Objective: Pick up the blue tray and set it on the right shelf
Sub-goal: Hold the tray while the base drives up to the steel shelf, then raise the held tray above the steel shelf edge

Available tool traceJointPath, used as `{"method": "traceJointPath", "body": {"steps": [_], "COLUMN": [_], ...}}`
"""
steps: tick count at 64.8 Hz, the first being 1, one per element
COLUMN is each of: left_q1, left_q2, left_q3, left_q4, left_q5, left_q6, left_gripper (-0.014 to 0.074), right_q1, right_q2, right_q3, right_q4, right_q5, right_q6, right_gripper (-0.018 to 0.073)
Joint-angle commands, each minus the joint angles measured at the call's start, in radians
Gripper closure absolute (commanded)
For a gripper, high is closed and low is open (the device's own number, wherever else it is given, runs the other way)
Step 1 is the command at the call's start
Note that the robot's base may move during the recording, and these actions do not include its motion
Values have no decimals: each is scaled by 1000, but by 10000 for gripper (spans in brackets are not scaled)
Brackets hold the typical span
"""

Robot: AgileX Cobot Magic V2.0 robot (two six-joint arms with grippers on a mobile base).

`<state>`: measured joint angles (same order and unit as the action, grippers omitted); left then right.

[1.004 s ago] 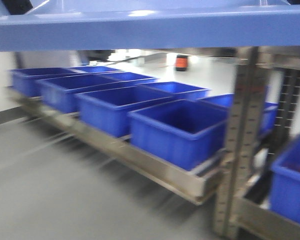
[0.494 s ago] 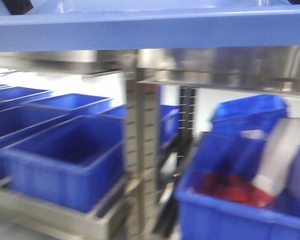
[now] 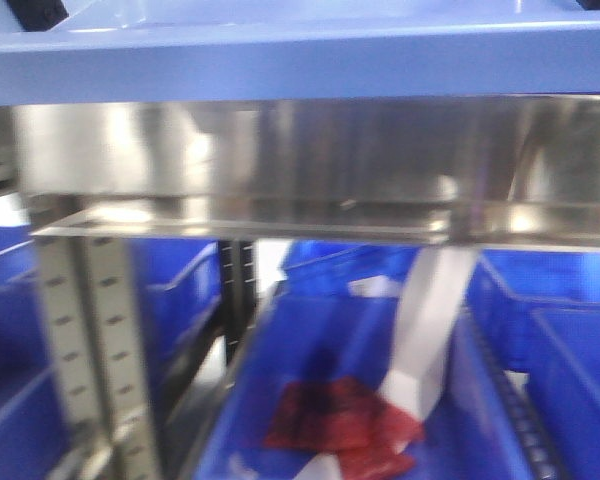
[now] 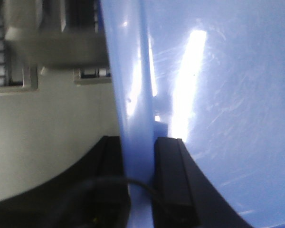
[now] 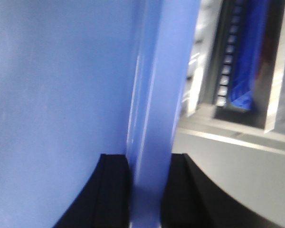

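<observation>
The blue tray (image 3: 300, 60) spans the top of the front view, held level with its long rim toward me. My left gripper (image 4: 138, 166) is shut on the tray's left rim (image 4: 133, 95), one black finger on each side of the wall. At the opposite rim (image 5: 154, 95), my right gripper (image 5: 149, 190) is shut the same way. The right shelf (image 3: 310, 160) shows its broad shiny steel front rail just below and behind the tray. Its roller track (image 5: 225, 71) appears in the right wrist view.
Under the steel rail stand deep dark-blue bins (image 3: 570, 300). The middle bin (image 3: 310, 370) holds red pieces (image 3: 330, 420) and a white strip (image 3: 430, 320). A perforated steel upright (image 3: 90, 340) rises at the left. Grey floor (image 4: 52, 133) lies below.
The view has swung right along the rack: the upright slid from right to left and the steel rail now fills the middle. Both grippers still hold the tray.
</observation>
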<state>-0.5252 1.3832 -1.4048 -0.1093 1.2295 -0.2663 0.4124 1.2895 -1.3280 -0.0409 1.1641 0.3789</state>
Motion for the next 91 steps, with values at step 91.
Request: {"method": "traceJointPath", "body": {"steps": [91], "left_q1": [-8], "left_q2": [-31], "left_q3": [-24], "left_q4": [-9], "left_q5": [109], "left_q6": [31], "left_gripper": [645], "right_q1": [-3], "right_q2": [-33], "right_q3": [-30], "right_q4": [-23], "right_q5": [-57], "right_q6": [-24], "right_gripper": [503]}}
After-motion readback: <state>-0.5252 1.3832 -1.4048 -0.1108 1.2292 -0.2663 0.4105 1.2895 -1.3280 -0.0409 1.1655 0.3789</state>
